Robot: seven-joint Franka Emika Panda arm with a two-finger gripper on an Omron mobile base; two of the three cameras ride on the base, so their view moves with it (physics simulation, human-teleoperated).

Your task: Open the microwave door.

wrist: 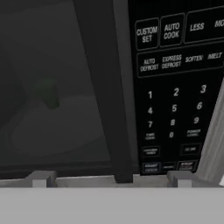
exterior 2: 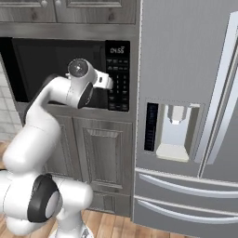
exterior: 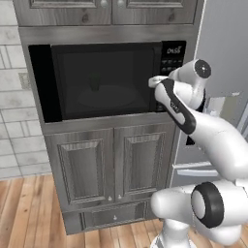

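Observation:
The black microwave (exterior: 106,80) sits built into the grey cabinet column, its keypad strip (wrist: 175,96) at the right. The microwave door (exterior: 97,82) with its dark window looks shut. In the hand view the long black bar handle (wrist: 103,87) runs up the door's right edge, next to the keypad. My gripper (exterior: 154,81) is in front of that edge, also seen as the gripper (exterior 2: 109,82) from the right base. It is open: the fingertips are still short of the door, with the handle not yet between them.
The grey fridge (exterior 2: 186,69) with a dispenser (exterior 2: 174,132) stands right of the microwave, close to my arm. Wood-grain cabinet doors (exterior: 111,164) are below and above. A tiled wall (exterior: 12,97) is on the left. A dim green object (wrist: 50,94) shows behind the window.

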